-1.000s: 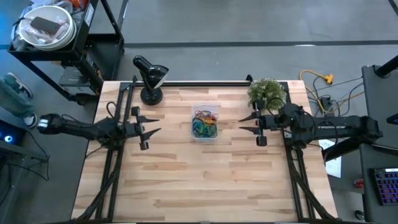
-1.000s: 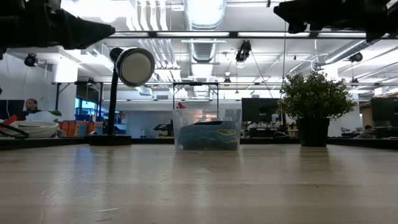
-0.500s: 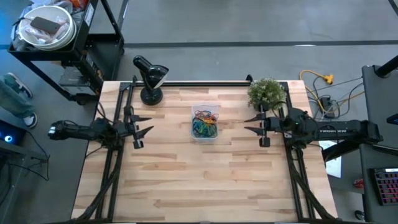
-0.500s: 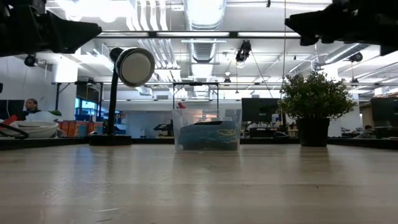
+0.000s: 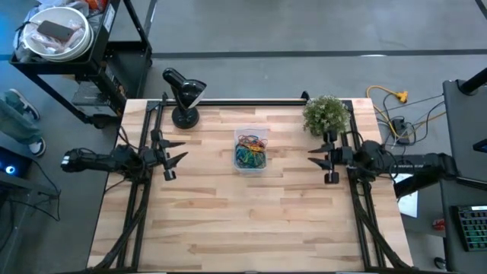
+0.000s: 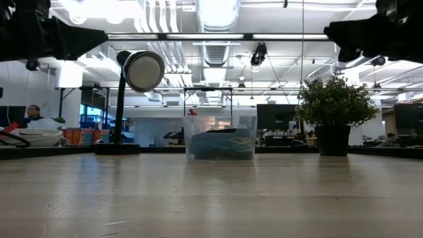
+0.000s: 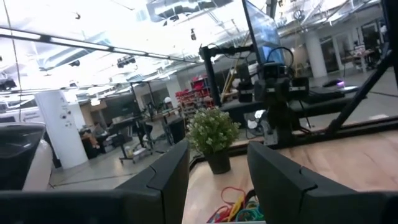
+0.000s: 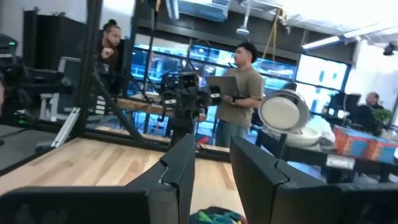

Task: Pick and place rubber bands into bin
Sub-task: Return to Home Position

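Between the left gripper (image 5: 180, 151) and right gripper (image 5: 312, 157) (both part open, empty) sits the bin (image 5: 251, 129), rubber bands (image 5: 249, 154) inside; each arm should draw straight back, level, avoiding lamp (image 5: 185, 95) and plant (image 5: 327, 114).

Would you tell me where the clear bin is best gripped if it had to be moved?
Probably on the rim of the bin, coming straight down with the jaws astride one thin upright wall: it is open-topped, and the rubber bands lie low inside, leaving the rim free.

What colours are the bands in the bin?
Red, blue, green, yellow bands; best in high view.
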Tool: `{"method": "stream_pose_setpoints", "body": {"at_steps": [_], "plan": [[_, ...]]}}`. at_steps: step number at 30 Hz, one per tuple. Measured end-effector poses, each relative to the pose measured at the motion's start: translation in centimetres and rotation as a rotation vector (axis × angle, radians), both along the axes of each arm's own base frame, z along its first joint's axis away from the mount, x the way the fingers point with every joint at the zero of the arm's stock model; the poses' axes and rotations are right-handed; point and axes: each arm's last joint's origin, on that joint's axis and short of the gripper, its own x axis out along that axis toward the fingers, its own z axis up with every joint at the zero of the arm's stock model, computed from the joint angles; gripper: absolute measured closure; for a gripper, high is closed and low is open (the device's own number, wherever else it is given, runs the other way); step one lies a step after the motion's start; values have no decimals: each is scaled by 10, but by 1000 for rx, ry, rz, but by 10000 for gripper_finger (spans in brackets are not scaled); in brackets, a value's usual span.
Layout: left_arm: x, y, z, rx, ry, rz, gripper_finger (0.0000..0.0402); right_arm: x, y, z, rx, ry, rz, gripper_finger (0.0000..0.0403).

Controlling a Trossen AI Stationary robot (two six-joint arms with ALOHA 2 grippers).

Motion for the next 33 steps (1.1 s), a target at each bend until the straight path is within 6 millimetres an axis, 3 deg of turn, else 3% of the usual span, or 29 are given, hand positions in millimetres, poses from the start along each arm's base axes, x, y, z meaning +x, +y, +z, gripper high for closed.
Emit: {"method": "stream_pose_setpoints", "body": {"at_steps": [23,33], "plan": [[1,0,-4,-21,38,-7,254,1,3,-12,6,131,-29,313],[1,-1,-4,-16,43,-37,254,1,13,-12,-139,120,85,319]]}}
